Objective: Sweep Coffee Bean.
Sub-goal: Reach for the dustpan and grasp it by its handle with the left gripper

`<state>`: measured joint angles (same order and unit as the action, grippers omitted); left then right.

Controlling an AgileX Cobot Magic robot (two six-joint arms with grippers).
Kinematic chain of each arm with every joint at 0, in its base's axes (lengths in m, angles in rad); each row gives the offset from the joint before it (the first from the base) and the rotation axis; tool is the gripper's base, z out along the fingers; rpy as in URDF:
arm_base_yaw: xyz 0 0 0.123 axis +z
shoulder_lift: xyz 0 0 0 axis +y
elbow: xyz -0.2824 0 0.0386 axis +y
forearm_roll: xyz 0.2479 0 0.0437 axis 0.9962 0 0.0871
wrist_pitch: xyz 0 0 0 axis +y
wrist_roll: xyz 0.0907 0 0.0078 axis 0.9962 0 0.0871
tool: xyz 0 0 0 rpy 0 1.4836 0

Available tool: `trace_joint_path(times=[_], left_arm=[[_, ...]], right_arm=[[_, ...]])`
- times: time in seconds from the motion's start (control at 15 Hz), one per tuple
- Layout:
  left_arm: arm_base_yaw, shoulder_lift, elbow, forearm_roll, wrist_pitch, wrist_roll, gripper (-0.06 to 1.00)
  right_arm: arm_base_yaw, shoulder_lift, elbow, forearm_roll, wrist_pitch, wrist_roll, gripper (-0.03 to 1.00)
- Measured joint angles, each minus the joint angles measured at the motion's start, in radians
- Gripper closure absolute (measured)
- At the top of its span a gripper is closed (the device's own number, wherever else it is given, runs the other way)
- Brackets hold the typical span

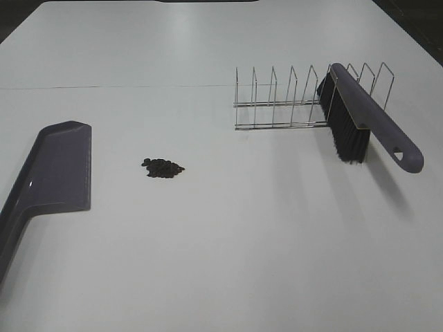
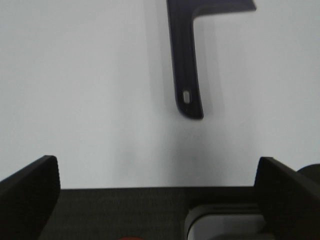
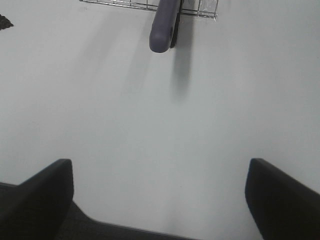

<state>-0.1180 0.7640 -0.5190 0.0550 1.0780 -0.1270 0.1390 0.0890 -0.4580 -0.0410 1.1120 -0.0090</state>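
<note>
A small pile of dark coffee beans (image 1: pixel 163 168) lies on the white table, left of centre; its edge shows in the right wrist view (image 3: pixel 5 21). A purple dustpan (image 1: pixel 54 176) lies flat at the left, handle toward the near edge; its handle shows in the left wrist view (image 2: pixel 186 75). A purple brush (image 1: pixel 363 121) with black bristles leans in a wire rack (image 1: pixel 291 100) at the right; its handle end shows in the right wrist view (image 3: pixel 163 27). My left gripper (image 2: pixel 159 185) is open and empty, short of the dustpan handle. My right gripper (image 3: pixel 159 192) is open and empty, short of the brush handle.
The wire rack (image 3: pixel 150 5) has several upright dividers and stands at the back right. Neither arm shows in the exterior high view. A thin seam line (image 1: pixel 118 86) crosses the table at the back.
</note>
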Motion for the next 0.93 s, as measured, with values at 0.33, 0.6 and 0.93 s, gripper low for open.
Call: trace_joint_path(times=[0.33, 0.6, 0.93], left_arm=[[0.000, 0.323, -0.051, 0.002, -0.211, -0.172, -0.04], [0.000, 0.496, -0.124, -0.021, -0.295, -0.203, -0.03], [0.000, 0.804, -0.163, -0.048, -0.471, -0.205, -0.03]], right_arm=[[0.000, 0.000, 0.000, 0.000, 0.000, 0.000, 0.15], [0.000, 0.000, 0.000, 0.000, 0.000, 0.000, 0.15], [0.000, 0.000, 0.000, 0.000, 0.000, 0.000, 0.16]])
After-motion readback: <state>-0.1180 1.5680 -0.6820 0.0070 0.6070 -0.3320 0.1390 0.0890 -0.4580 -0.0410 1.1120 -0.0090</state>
